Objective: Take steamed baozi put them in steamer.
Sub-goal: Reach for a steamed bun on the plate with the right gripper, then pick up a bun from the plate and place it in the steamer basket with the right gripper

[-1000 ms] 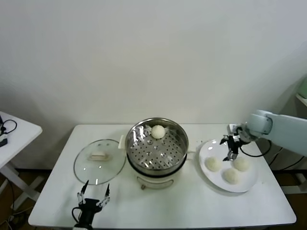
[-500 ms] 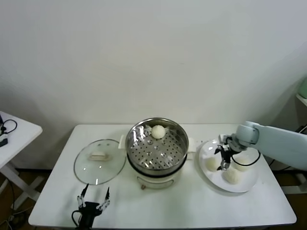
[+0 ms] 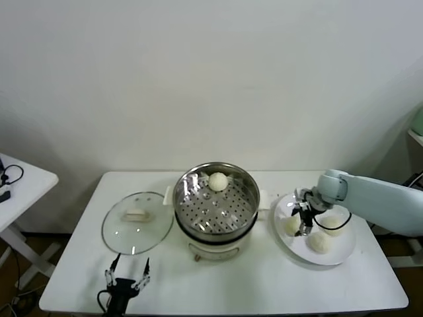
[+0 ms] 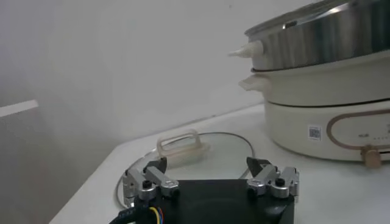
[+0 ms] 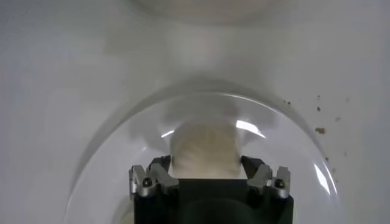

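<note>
The steamer (image 3: 246, 195) stands at the table's middle with one baozi (image 3: 217, 181) on its perforated floor at the back. Three baozi lie on the white plate (image 3: 338, 255) to its right: a left one (image 3: 291, 226), a back one (image 3: 333, 224) and a front one (image 3: 320, 242). My right gripper (image 3: 304, 222) is down over the left baozi, open, with a finger on either side of it. In the right wrist view that baozi (image 5: 204, 146) sits between the fingers of the gripper (image 5: 206, 169). My left gripper (image 3: 128, 281) is open and empty at the table's front left.
The flat glass lid (image 3: 135, 221) lies left of the steamer and just beyond my left gripper (image 4: 210, 167); it also shows in the left wrist view (image 4: 228, 146), with the steamer's pot base (image 4: 323, 122) beyond. A second small table (image 3: 20, 181) stands at far left.
My right gripper has moved left and down across the plate, from above the gap between the left and back baozi to around the left one. The left arm has stayed put.
</note>
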You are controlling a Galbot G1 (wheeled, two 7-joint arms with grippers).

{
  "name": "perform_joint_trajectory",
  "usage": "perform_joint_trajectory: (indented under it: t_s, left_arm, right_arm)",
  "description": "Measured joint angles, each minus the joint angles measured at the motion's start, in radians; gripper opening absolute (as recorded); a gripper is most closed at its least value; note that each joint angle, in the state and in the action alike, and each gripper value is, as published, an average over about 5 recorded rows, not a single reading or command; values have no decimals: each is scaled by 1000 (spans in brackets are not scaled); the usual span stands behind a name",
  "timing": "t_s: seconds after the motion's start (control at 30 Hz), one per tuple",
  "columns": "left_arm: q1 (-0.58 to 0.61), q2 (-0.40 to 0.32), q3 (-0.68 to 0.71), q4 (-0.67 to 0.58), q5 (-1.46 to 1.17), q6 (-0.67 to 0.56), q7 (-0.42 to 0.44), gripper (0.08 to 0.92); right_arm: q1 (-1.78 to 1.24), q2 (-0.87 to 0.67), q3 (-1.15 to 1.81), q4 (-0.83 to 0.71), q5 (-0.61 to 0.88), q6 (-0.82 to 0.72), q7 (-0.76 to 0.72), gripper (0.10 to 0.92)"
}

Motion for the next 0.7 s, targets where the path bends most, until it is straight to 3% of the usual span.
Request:
perform_joint_trajectory:
  t_s: [0.2, 0.7]
  left_arm:
    - [1, 0, 0, -1, 1, -1, 0, 823]
    - [9, 0, 4, -19, 1, -1, -1, 823]
  right_arm:
    - [10, -5, -3, 6, -3, 7, -15, 662]
    - [354, -39, -228, 132, 148, 46, -129, 661]
